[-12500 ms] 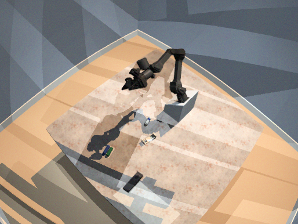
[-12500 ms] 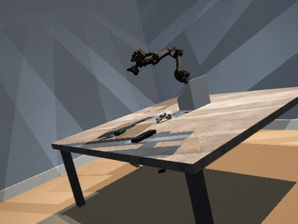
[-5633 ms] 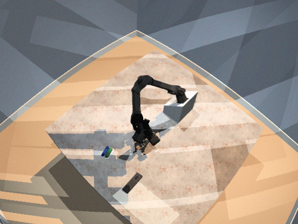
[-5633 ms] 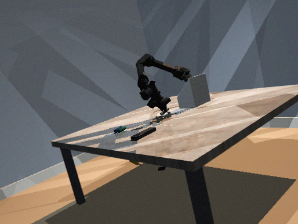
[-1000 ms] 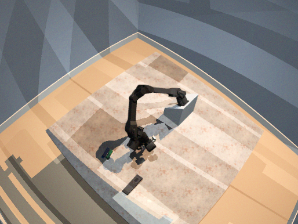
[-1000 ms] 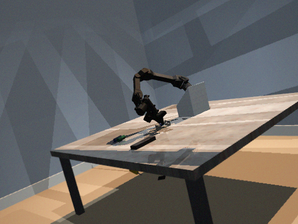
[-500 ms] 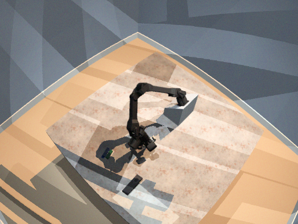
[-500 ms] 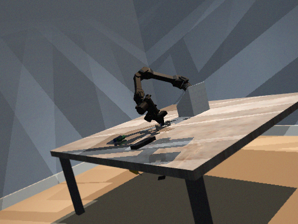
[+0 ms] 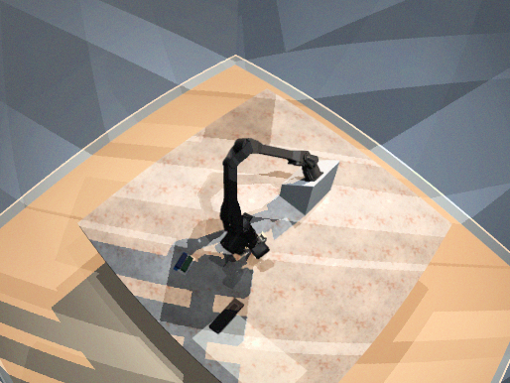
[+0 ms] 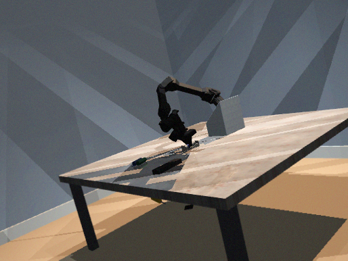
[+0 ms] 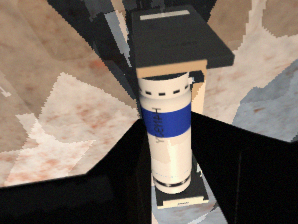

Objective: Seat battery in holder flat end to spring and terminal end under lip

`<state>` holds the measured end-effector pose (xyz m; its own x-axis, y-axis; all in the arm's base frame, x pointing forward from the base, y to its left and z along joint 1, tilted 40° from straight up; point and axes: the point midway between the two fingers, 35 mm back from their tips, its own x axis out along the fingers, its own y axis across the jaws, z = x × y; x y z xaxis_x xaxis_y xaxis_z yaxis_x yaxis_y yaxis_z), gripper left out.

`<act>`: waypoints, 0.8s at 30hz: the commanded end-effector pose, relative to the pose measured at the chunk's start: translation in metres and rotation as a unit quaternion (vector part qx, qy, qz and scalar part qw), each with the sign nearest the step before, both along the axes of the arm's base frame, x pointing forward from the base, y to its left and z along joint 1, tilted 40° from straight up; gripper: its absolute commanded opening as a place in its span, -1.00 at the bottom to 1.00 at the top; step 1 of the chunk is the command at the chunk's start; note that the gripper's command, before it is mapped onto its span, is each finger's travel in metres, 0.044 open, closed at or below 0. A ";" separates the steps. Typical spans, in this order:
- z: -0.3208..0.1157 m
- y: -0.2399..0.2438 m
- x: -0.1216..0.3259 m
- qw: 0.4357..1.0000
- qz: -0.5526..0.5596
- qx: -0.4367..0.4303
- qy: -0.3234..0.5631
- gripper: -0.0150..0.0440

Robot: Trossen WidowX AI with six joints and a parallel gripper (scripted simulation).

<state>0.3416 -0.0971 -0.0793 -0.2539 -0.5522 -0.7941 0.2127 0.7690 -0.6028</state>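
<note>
The battery (image 11: 171, 155), white with a blue band, stands out lengthwise in the wrist view. My gripper (image 11: 164, 123) (image 10: 189, 144) is shut on it, with a dark finger on either side. The holder's dark lip plate (image 11: 180, 40) with a tan edge overhangs the battery's slotted end. The other end lies at the holder's dark end block (image 11: 199, 195). The holder also shows small and pale in the exterior view (image 10: 196, 144), just under the gripper. In the top view the gripper mostly hides it. The spring is hidden, and I cannot tell whether the battery is fully down.
A blue and green object (image 9: 184, 262) (image 10: 139, 161) lies on the table (image 9: 327, 298) (image 10: 264, 152). A black bar (image 9: 226, 317) (image 10: 166, 166) lies nearer the table's front edge. The arm's grey pedestal (image 9: 319, 191) (image 10: 233, 116) stands behind the gripper.
</note>
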 end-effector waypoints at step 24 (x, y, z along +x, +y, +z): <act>-0.001 -0.003 -0.003 0.998 0.034 -0.009 -0.046 -0.24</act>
<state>0.3388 -0.0977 -0.0796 -0.1584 -0.5728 -0.8043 0.2083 0.7768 -0.5943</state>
